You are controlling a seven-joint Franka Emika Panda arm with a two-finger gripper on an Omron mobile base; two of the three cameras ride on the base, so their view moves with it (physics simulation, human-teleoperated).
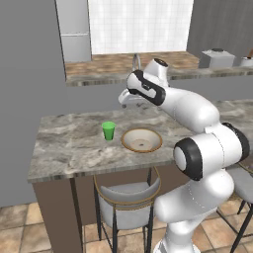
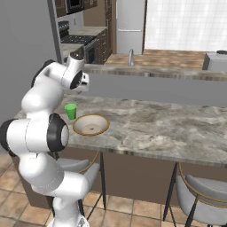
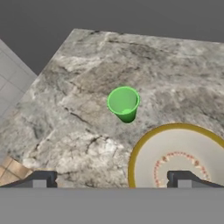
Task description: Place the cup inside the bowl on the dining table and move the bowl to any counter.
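closest to the camera in the hand view are the two dark fingertips of the white arm's two-finger gripper (image 3: pixel 111 179), spread wide apart and grasping nothing, so the jaws are fully released. they hang in the air above the long grey-beige veined marble dining table (image 3: pixel 87 78), looking down on it, which reads to me like a lineup before a reach rather than a grab in progress.

right under the one fingertip is the wide shallow round bowl with the tan-brown rim and cream-white speckled inside (image 3: pixel 175 162). it's sitting upright and has nothing in it, so it's ready to take the cup. just beside it, apart and not touching, stands the small bright green tapered plastic tumbler cup (image 3: pixel 124 103), mouth up, on the side toward the table's short end.

from the left base view both sit around the middle of the table's depth, cup (image 1: pixel 108 130) closer to the end corner, bowl (image 1: pixel 142 139) just inward of it. the gripper (image 1: pixel 124 98) is up over the far edge behind them. a grey cushioned stool with a gold-trimmed frame (image 1: pixel 127 200) is tucked below. my guess is the cup goes first since it's upright and narrow enough for open jaws.

no brands, labels or writing anywhere that i can read.
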